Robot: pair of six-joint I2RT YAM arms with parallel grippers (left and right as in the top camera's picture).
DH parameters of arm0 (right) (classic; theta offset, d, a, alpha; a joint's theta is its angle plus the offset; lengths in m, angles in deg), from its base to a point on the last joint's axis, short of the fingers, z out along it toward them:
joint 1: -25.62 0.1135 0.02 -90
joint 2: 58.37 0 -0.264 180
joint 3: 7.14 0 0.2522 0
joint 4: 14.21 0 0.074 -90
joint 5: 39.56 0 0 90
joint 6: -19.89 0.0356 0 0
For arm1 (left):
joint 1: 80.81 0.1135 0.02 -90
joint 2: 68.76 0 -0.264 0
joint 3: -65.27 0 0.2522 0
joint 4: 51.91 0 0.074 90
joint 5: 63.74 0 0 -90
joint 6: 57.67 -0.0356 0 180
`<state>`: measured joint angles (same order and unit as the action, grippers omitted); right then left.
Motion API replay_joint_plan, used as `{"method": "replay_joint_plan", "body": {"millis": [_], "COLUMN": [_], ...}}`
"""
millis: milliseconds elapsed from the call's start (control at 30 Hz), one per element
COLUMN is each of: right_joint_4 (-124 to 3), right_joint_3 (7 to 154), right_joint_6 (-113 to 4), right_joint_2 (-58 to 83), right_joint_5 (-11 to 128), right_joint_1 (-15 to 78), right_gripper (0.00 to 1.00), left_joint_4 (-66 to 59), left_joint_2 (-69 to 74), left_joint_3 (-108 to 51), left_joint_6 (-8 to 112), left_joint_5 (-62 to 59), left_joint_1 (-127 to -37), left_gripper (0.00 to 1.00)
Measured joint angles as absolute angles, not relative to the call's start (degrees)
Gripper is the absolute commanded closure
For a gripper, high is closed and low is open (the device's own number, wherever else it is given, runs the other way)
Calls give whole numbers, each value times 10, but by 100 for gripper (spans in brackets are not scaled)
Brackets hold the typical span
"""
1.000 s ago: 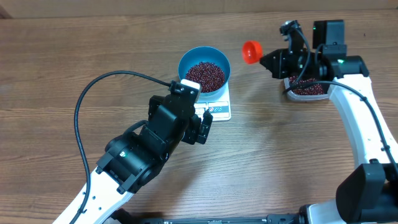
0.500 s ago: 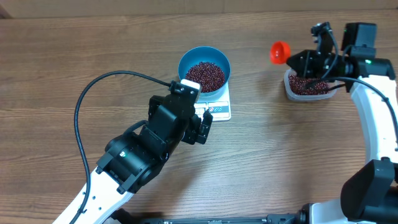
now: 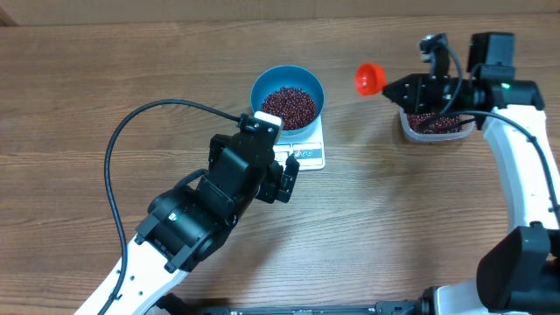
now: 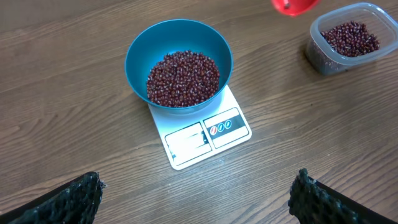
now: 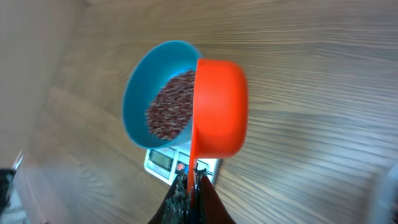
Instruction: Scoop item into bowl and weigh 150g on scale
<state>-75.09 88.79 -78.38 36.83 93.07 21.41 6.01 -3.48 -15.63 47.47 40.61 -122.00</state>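
- Here you see the bowl [image 3: 297,76] standing on the scale [image 3: 308,156], over the end away from the display; the display and buttons are uncovered, but the reading is too small to make out.
- Beans [image 3: 288,106] fill the bottom of the bowl in a loose mound, with the blue wall bare above them.
- Your left gripper [image 4: 198,180] hangs near the scale's display end, fingers spread wide and holding nothing; the bowl and scale lie between and beyond them in its wrist view.
- Your right gripper [image 3: 407,87] is pinched tight on the handle of the scoop [image 3: 369,78].
- The scoop is held in the air between bowl and tub [image 3: 404,129], nearer the tub and well apart from the bowl; in the right wrist view it is turned on its side, and you cannot tell whether it carries anything.
- The tub sits on the table [image 3: 394,227] under the right gripper, with more beans in it.
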Motion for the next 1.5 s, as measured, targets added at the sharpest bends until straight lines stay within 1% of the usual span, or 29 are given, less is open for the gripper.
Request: {"method": "replay_joint_plan", "body": {"millis": [233, 367, 533, 767, 1000, 1500], "right_joint_4": [-721, -707, -702, -703, -731, -716], "right_joint_3": [888, 888, 888, 888, 888, 888], "right_joint_6": [-790, -792, -792, -791, -792, -794], "right_joint_2": [368, 368, 368, 368, 368, 368], "right_joint_5": [933, 910, 875, 855, 854, 854], "right_joint_1": [289, 331, 359, 366, 366, 366], "right_gripper": [96, 96, 96, 96, 96, 96], "left_joint_4": [60, 60, 60, 60, 60, 60], "left_joint_2": [-35, -35, -35, -35, -35, -35], "left_joint_3": [-156, -156, -156, -156, -156, -156], "left_joint_6": [475, 475, 475, 475, 475, 475], "left_joint_5": [406, 406, 406, 406, 406, 406], "left_joint_1": [-1220, -1220, -1220, -1220, -1220, -1220], "left_gripper": [1, 1, 1, 1, 0, 0]}}
